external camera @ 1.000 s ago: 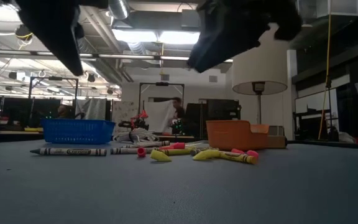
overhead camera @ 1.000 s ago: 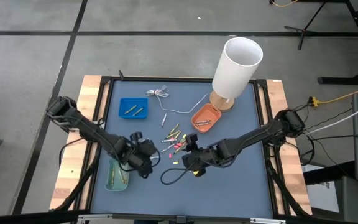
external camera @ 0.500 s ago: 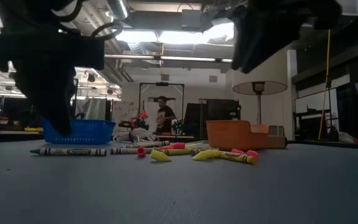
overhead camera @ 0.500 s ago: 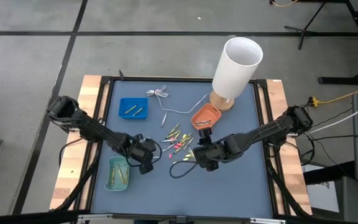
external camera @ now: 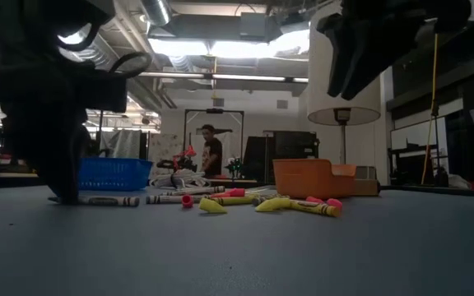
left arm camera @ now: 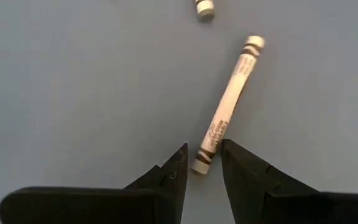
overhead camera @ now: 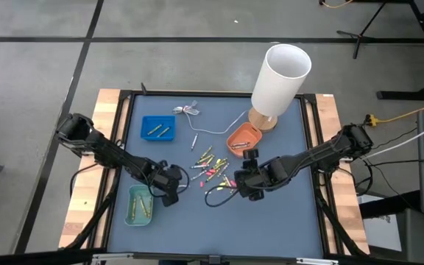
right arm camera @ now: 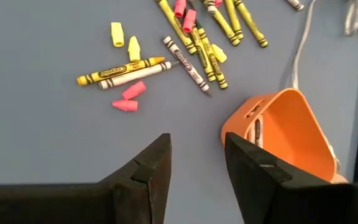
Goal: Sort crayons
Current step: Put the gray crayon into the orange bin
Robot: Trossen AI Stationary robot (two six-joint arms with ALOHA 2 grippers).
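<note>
Blue-grey table [overhead camera: 285,213] inside a black frame, wooden boards along both sides, concrete floor all round. Beyond the far edge in the low view, a workshop with ceiling lights and a person [external camera: 211,152] standing well back.

Crayons [overhead camera: 210,165] scattered in a loose cluster near the table's middle, mostly yellow with a few pink stubs, between the two grippers and just in front of the orange tray [overhead camera: 244,139]. One crayon visible inside that tray in the right wrist view. Two yellow sticks in the blue tray [overhead camera: 157,127] toward the far left; a few more in the green tray [overhead camera: 139,205] at the near left. White lamp [overhead camera: 280,82] on a wooden base just behind the orange tray, thin white cable [overhead camera: 197,118] trailing across the far part of the table.

Left gripper [left arm camera: 203,163] down at the table surface, near the green tray, fingers slightly apart and straddling the near end of a white crayon [left arm camera: 227,106] lying flat, not clamped on it. Right gripper [right arm camera: 197,155] hanging above the table beside the orange tray, fingers parted, nothing between them. Black cable loop [overhead camera: 217,193] attached to the right gripper, held above the table.
</note>
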